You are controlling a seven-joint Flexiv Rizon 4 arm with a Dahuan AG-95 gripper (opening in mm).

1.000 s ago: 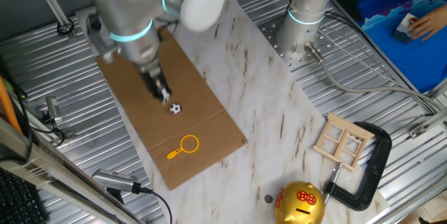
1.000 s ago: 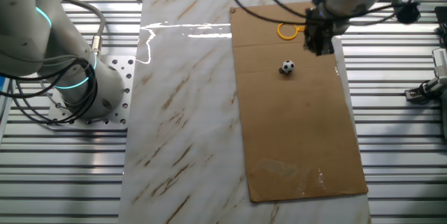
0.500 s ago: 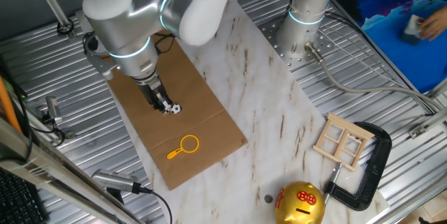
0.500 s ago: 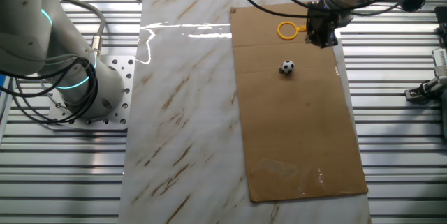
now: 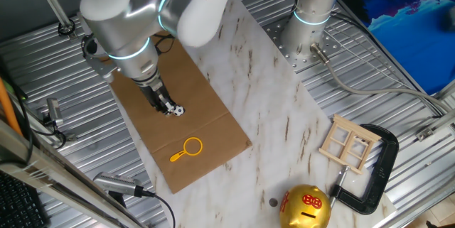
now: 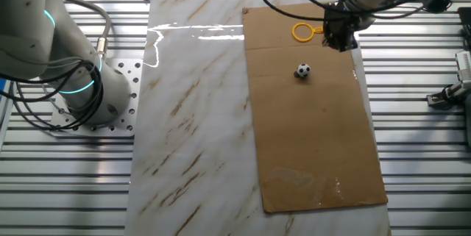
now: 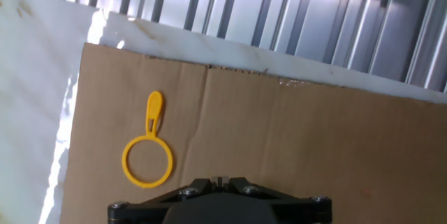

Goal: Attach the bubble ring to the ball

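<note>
Yellow-orange bubble ring (image 5: 186,148) flat on cardboard sheet (image 6: 316,140), hoop empty, untouched | soccer-patterned ball (image 6: 302,70) resting on same cardboard, apart from ring | gripper (image 5: 166,107) low over cardboard near ball, holding nothing visible | jaws: spread or pressed together, cannot tell | marble bench (image 5: 284,114) under cardboard | gold piggy bank (image 5: 306,207) at bench edge.

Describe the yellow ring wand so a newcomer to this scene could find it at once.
Start at the brown cardboard sheet lying on the white marble slab. Near the sheet's end lies the small yellow-orange plastic bubble ring, a thin open hoop with a short straight handle. Its only neighbour on the cardboard, the tiny black-and-white soccer-patterned ball, is solid and round, while the gold round piggy bank is far bigger and off the cardboard.
</note>
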